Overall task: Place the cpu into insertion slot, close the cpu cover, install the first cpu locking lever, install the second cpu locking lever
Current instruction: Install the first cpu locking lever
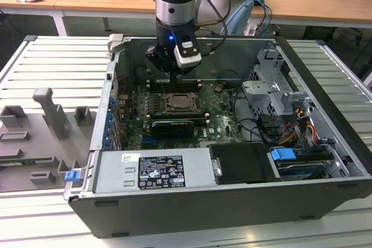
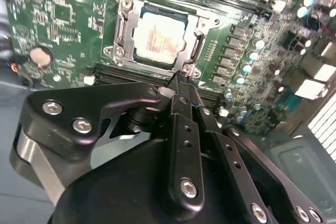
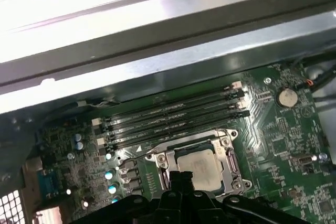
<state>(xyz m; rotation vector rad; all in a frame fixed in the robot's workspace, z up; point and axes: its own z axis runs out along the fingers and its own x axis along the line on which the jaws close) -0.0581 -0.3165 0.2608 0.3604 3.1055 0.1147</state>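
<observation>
The cpu [image 2: 157, 38], a pale silver-beige square chip, lies flat in the insertion slot [image 2: 119, 51] on the green board. The cpu cover [image 2: 195, 22], a silver frame, lies down around the chip. My gripper [image 2: 181, 77] hangs just above the slot's corner, its black fingers drawn together with nothing seen between them. In the first wrist view the cpu [image 3: 198, 165] sits just beyond the gripper [image 3: 177, 179]. In the exterior view the gripper [image 1: 176, 79] hovers over the far edge of the slot [image 1: 182, 104] inside the open computer case.
Long memory slots [image 3: 168, 116] run beside the socket, toward the case wall [image 3: 157, 51]. A long black card [image 1: 170, 127] lies in front of the socket. A grey power supply [image 1: 154, 169] and a drive cage [image 1: 273, 85] with cables crowd the case.
</observation>
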